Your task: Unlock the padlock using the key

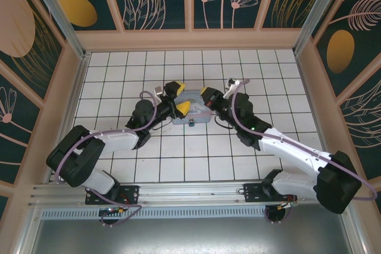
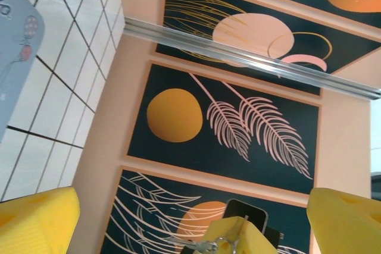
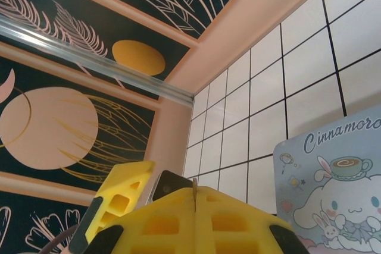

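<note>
Top external shows the left claw (image 1: pixel 182 98) spread wide and the right claw (image 1: pixel 206 94) pinched on what looks like the key (image 2: pixel 205 245); the padlock (image 1: pixel 192 124) lies ungripped just nearside of both. Next, probably: bring the key between the left claw's open fingers, then close them on it

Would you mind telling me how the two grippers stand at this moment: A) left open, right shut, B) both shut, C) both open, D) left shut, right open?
A: the left gripper has its yellow fingers spread wide apart, while the right gripper has its fingers pressed together, with what looks like the key pinched at their tip.
</note>
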`<act>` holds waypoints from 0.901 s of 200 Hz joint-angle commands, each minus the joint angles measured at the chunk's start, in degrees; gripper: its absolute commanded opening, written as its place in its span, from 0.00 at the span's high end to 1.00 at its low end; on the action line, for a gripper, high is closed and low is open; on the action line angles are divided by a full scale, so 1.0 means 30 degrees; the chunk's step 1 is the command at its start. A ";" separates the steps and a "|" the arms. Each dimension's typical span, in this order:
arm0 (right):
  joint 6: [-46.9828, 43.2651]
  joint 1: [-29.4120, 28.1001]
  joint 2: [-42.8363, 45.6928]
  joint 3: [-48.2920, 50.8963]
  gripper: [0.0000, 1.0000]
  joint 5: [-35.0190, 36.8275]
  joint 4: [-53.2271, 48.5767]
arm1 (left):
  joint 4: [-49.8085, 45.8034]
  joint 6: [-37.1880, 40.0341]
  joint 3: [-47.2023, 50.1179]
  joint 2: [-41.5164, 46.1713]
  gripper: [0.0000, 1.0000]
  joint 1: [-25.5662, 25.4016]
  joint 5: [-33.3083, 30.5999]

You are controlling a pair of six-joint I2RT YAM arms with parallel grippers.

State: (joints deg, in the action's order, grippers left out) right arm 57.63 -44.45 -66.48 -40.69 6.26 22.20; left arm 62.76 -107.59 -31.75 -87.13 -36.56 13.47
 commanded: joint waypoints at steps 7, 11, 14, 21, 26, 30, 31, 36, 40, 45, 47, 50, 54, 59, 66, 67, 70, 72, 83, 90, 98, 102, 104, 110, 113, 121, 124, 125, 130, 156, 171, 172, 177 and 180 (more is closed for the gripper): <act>0.0773 -0.0430 -0.0745 -0.0900 1.00 0.1011 0.1440 | 0.2701 -0.1130 -0.0662 -0.0420 0.02 -0.0253 -0.0207; 0.0776 -0.0498 -0.0870 -0.1027 1.00 0.1047 0.1503 | 0.2788 -0.1163 -0.0695 -0.0454 0.02 -0.0271 -0.0199; 0.0776 -0.0528 -0.0996 -0.1090 1.00 0.1062 0.1540 | 0.2847 -0.1207 -0.0697 -0.0494 0.02 -0.0267 -0.0187; 0.0800 -0.0615 -0.1254 -0.1263 1.00 0.1076 0.1638 | 0.2973 -0.1254 -0.0744 -0.0589 0.02 -0.0317 -0.0156; 0.0827 -0.0696 -0.1430 -0.1343 1.00 0.1100 0.1721 | 0.3047 -0.1307 -0.0758 -0.0647 0.02 -0.0317 -0.0156; 0.0871 -0.0737 -0.1566 -0.1467 1.00 0.1107 0.1755 | 0.3140 -0.1328 -0.0756 -0.0691 0.02 -0.0308 -0.0154; 0.0865 -0.0754 -0.1583 -0.1496 1.00 0.1136 0.1763 | 0.3150 -0.1336 -0.0756 -0.0706 0.02 -0.0316 -0.0155; 0.0887 -0.0841 -0.1797 -0.1576 1.00 0.1135 0.1859 | 0.3211 -0.1372 -0.0755 -0.0762 0.02 -0.0352 -0.0108; 0.0916 -0.0893 -0.1980 -0.1666 1.00 0.1150 0.1938 | 0.3269 -0.1406 -0.0766 -0.0801 0.02 -0.0348 -0.0100; 0.0949 -0.0966 -0.2128 -0.1741 1.00 0.1150 0.2051 | 0.3332 -0.1431 -0.0728 -0.0852 0.02 -0.0354 -0.0126; 0.0955 -0.0988 -0.2208 -0.1777 1.00 0.1139 0.2083 | 0.3372 -0.1453 -0.0727 -0.0879 0.02 -0.0354 -0.0104; 0.0985 -0.1050 -0.2303 -0.1854 1.00 0.1136 0.2111 | 0.3455 -0.1493 -0.0726 -0.0910 0.02 -0.0354 -0.0116; 0.0979 -0.1127 -0.2443 -0.1947 1.00 0.1154 0.2172 | 0.3540 -0.1532 -0.0699 -0.0975 0.02 -0.0337 -0.0096; 0.1004 -0.1227 -0.2596 -0.2062 1.00 0.1147 0.2219 | 0.3653 -0.1585 -0.0690 -0.1057 0.02 -0.0347 -0.0097; 0.1008 -0.1367 -0.2801 -0.2253 1.00 0.1137 0.2311 | 0.3836 -0.1649 -0.0690 -0.1124 0.02 -0.0353 -0.0096; 0.1022 -0.1376 -0.2831 -0.2270 1.00 0.1136 0.2319 | 0.3850 -0.1657 -0.0693 -0.1142 0.02 -0.0353 -0.0097; 0.1048 -0.1425 -0.2922 -0.2322 1.00 0.1124 0.2327 | 0.3925 -0.1690 -0.0660 -0.1181 0.02 -0.0335 -0.0097; 0.1046 -0.1483 -0.3000 -0.2399 1.00 0.1111 0.2328 | 0.3960 -0.1716 -0.0651 -0.1202 0.02 -0.0349 -0.0119; 0.1063 -0.1687 -0.3299 -0.2613 1.00 0.1172 0.2327 | 0.4244 -0.1837 -0.0636 -0.1303 0.02 -0.0353 -0.0140; 0.1148 -0.1838 -0.3458 -0.2688 1.00 0.1207 0.2322 | 0.4410 -0.1883 -0.0673 -0.1378 0.02 -0.0352 -0.0156; 0.1275 -0.1959 -0.3619 -0.2654 1.00 0.1223 0.2408 | 0.4528 -0.1944 -0.0721 -0.1424 0.02 -0.0354 -0.0140; 0.1347 -0.1993 -0.3690 -0.2642 1.00 0.1298 0.2441 | 0.4552 -0.1958 -0.0751 -0.1450 0.02 -0.0352 -0.0140; 0.1370 -0.2036 -0.3705 -0.2618 1.00 0.1308 0.2444 | 0.4564 -0.1966 -0.0762 -0.1453 0.02 -0.0331 -0.0137; 0.1516 -0.2030 -0.3739 -0.2515 1.00 0.1411 0.2459 | 0.4596 -0.1973 -0.0806 -0.1432 0.02 -0.0347 -0.0155; 0.1575 -0.2052 -0.3739 -0.2440 1.00 0.1448 0.2473 | 0.4597 -0.1961 -0.0813 -0.1425 0.02 -0.0353 -0.0163; 0.1730 -0.2048 -0.3696 -0.2209 1.00 0.1670 0.2496 | 0.4597 -0.1960 -0.0814 -0.1385 0.02 -0.0354 -0.0181; 0.1778 -0.2080 -0.3646 -0.2135 1.00 0.1770 0.2488 | 0.4597 -0.1940 -0.0799 -0.1368 0.02 -0.0354 -0.0185; 0.1788 -0.2070 -0.3634 -0.2123 1.00 0.1804 0.2496 | 0.4597 -0.1935 -0.0792 -0.1352 0.02 -0.0354 -0.0185; 0.1894 -0.2046 -0.3573 -0.1980 1.00 0.1956 0.2435 | 0.4597 -0.1930 -0.0763 -0.1324 0.02 -0.0354 -0.0212; 0.2119 -0.2031 -0.3115 -0.1572 1.00 0.2663 0.2003 | 0.4480 -0.1783 -0.0502 -0.1166 0.02 -0.0353 -0.0359; 0.2170 -0.2030 -0.2880 -0.1454 1.00 0.3030 0.1674 | 0.4450 -0.1754 -0.0348 -0.1126 0.03 -0.0346 -0.0448; 0.2189 -0.2030 -0.2870 -0.1446 1.00 0.3049 0.1664 | 0.4450 -0.1754 -0.0332 -0.1114 0.03 -0.0350 -0.0448; 0.2194 -0.2030 -0.2787 -0.1370 1.00 0.3120 0.1584 | 0.4451 -0.1728 -0.0292 -0.1075 0.02 -0.0353 -0.0455; 0.2209 -0.2012 -0.2756 -0.1356 1.00 0.3178 0.1547 | 0.4425 -0.1739 -0.0287 -0.1073 0.03 -0.0354 -0.0501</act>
State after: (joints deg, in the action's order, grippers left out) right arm 63.05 -50.35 -77.21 -45.80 12.53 26.65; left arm 73.34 -112.81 -32.69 -90.91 -37.21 12.97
